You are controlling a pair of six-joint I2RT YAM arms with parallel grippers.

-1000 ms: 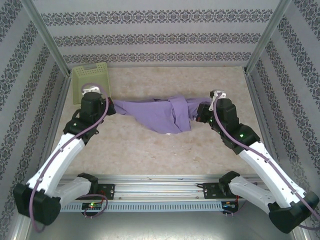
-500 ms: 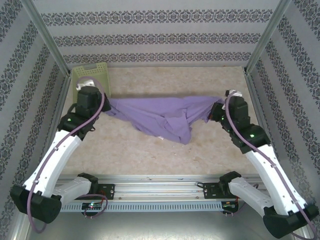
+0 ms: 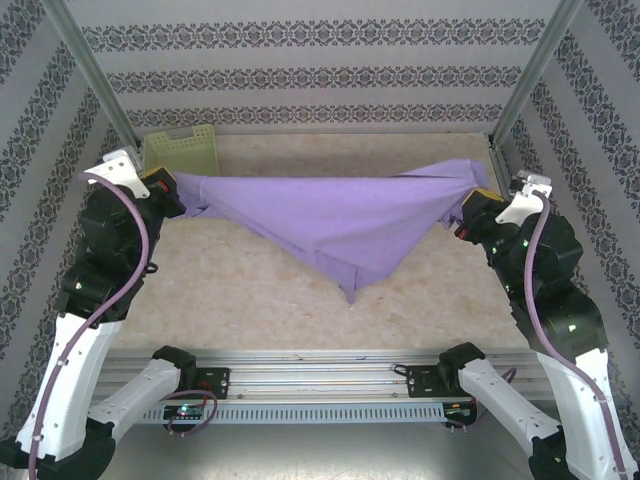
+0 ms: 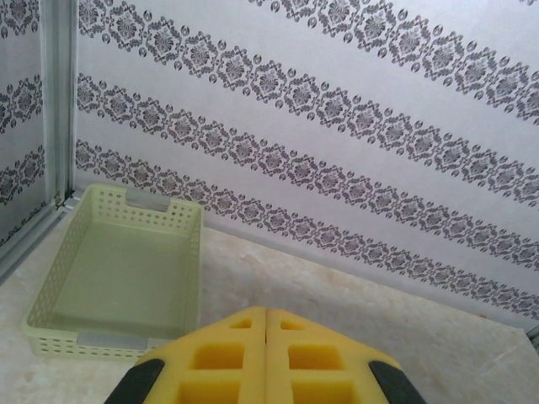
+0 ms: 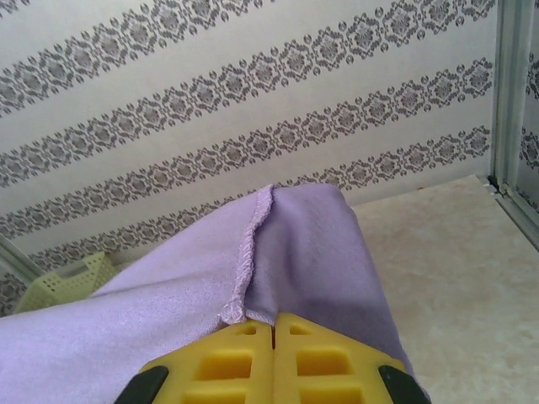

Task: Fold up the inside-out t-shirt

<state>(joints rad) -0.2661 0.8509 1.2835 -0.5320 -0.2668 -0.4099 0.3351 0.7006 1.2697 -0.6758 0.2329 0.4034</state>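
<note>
While clamped on ends of t-shirt (image 3: 340,220), holds it stretched between left gripper (image 3: 172,190) and right gripper (image 3: 465,206) above table (image 3: 250,290). Sags to point mid-span.

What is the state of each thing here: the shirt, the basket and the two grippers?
t-shirt: lifted, stretched between both grippers, middle sagging to a point.
basket: upright, empty, far left corner.
left gripper: shut on the t-shirt.
right gripper: shut on the t-shirt's edge.

White walls (image 3: 320,55) banded with grey damask enclose a beige speckled tabletop (image 3: 240,300), aluminium posts (image 3: 92,75) at the corners
</note>
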